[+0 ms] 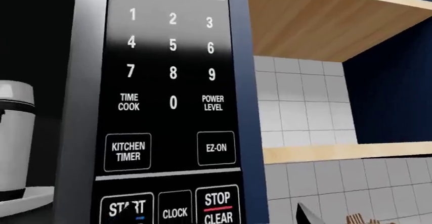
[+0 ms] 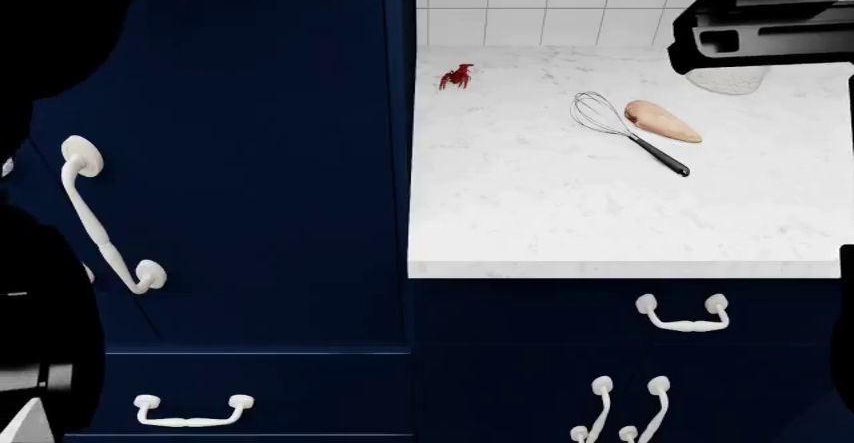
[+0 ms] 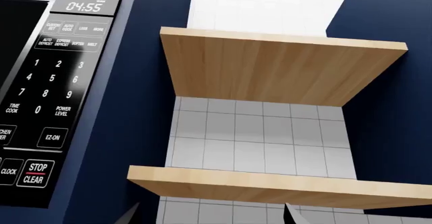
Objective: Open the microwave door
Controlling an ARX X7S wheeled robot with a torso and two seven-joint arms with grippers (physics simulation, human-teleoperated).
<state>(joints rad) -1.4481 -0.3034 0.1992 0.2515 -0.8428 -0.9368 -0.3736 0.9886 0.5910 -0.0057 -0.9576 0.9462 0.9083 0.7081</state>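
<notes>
The microwave's black control panel [image 1: 169,102] fills the left wrist view at very close range, with number keys and START, CLOCK and STOP/CLEAR buttons. A grey frame strip [image 1: 81,107] divides it from the dark door window [image 1: 34,32], through which a pale cylinder [image 1: 13,133] shows. My left gripper [image 1: 216,219] is open just in front of the lowest buttons; one fingertip [image 1: 305,215] shows against the tiles. The right wrist view takes in the same panel [image 3: 47,92] from farther off, clock reading 04:55. My right gripper [image 3: 209,216] is open and empty beside the microwave. The microwave is out of the head view.
Two wooden shelves [image 3: 270,67] [image 3: 270,186] run along the white tiled wall right of the microwave. Below, a marble counter [image 2: 534,213] holds a whisk [image 2: 621,128], a pale chicken breast [image 2: 663,121] and a small red crawfish [image 2: 457,76]. Navy cabinets with white handles [image 2: 100,213] surround it.
</notes>
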